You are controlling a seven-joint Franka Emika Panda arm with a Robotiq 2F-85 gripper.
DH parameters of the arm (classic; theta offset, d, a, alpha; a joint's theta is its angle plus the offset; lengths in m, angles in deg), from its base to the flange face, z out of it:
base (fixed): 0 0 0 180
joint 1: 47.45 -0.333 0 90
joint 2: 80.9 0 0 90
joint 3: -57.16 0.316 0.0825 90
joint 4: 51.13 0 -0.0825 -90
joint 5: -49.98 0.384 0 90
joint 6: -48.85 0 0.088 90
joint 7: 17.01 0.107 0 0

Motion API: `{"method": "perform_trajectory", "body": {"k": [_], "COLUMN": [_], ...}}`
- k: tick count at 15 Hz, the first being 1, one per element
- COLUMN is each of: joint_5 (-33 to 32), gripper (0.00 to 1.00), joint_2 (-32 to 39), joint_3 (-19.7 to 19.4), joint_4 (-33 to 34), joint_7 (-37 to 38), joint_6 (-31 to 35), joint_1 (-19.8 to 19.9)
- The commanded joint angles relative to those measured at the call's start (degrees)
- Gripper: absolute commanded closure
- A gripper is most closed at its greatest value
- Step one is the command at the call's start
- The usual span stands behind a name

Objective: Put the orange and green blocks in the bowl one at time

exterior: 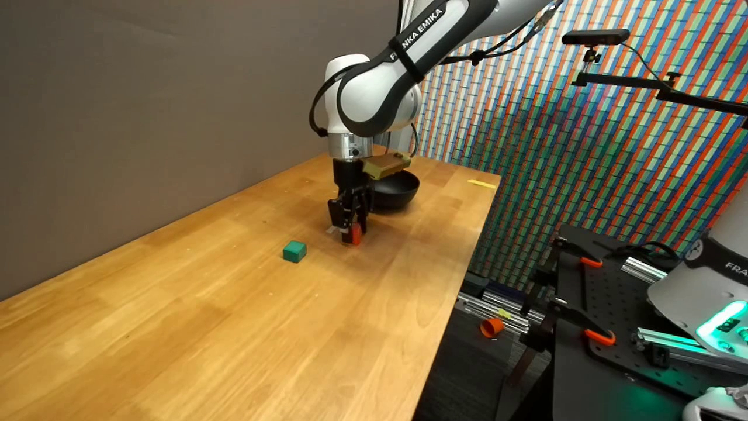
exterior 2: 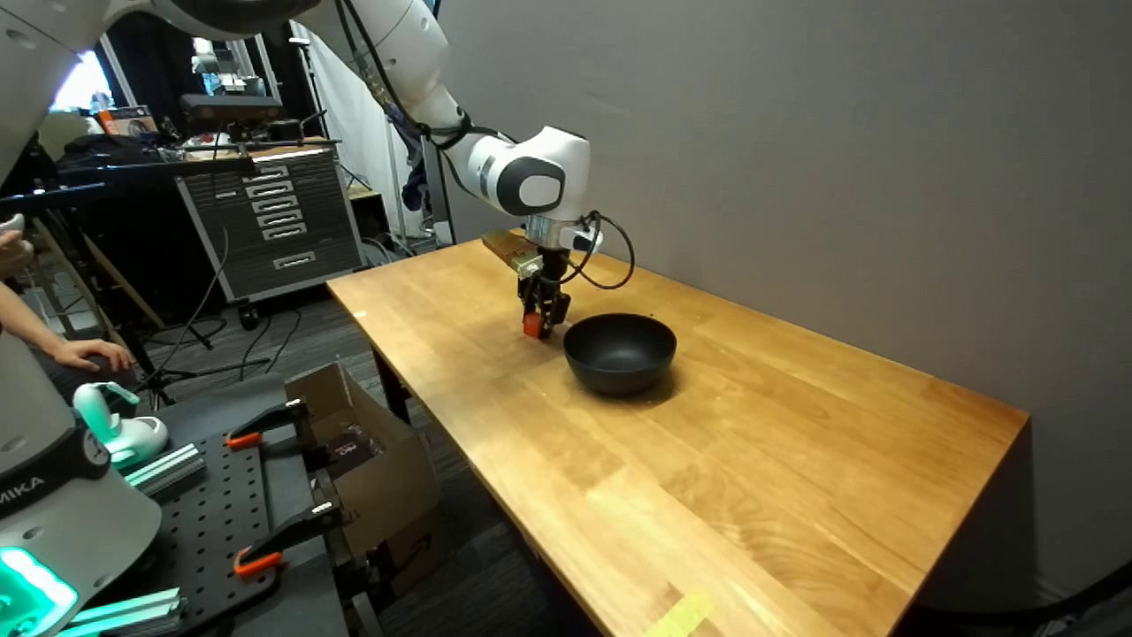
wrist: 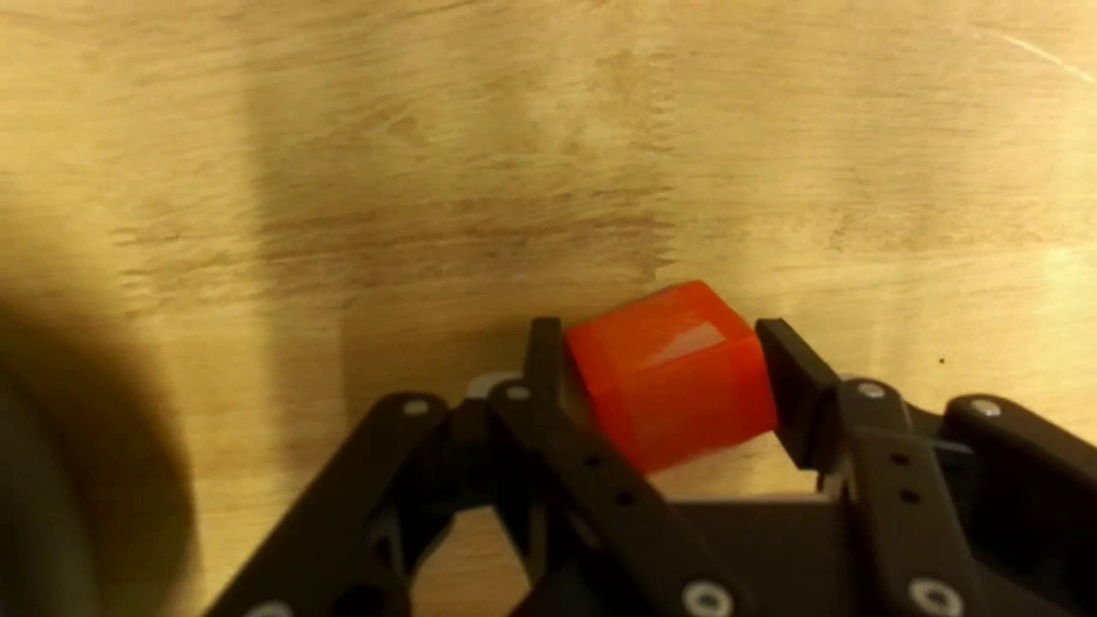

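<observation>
- Near the bowl (exterior 2: 619, 379), my claw (wrist: 664, 351) straddles the orange block (wrist: 686, 394), which sits askew; whether it grips, I cannot tell.
- I'd square up, close gently, then lift high.

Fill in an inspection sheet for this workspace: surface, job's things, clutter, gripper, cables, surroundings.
Surface: wooden tabletop, with a strip of yellow tape.
Job's things: orange block at the gripper, apart from the black bowl; green block on the tabletop, apart from both.
Clutter: orange cup on its side and open cardboard box, both lower than the tabletop.
Gripper: jaws stand either side of the orange block; whether clamped cannot be told.
Cables: black cables run along the arm, looping out near its end.
Surroundings: grey wall behind the tabletop; drawer cabinet and, at an exterior view's edge, part of a person.
</observation>
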Motion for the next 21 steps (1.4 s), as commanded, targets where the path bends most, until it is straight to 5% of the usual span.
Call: {"method": "perform_trajectory", "body": {"k": [1,2,14,16,21], "joint_5": [-1.1,-1.4,-17.0,-17.3,-16.3], "gripper": [0.73,0.78,0.78,0.28,0.01], "joint_2": [-2.1,-3.5,-20.5,-20.6,-20.0], "joint_3": [0.0,-0.3,-9.5,-9.7,-8.7], "joint_4": [-2.1,-2.9,-14.1,-14.4,-14.1], "joint_7": [1.5,1.8,15.5,15.8,15.0], "joint_6": [0.5,0.9,4.2,3.8,3.7], "joint_1": [0.1,0.0,-1.1,-0.1,0.7]}}
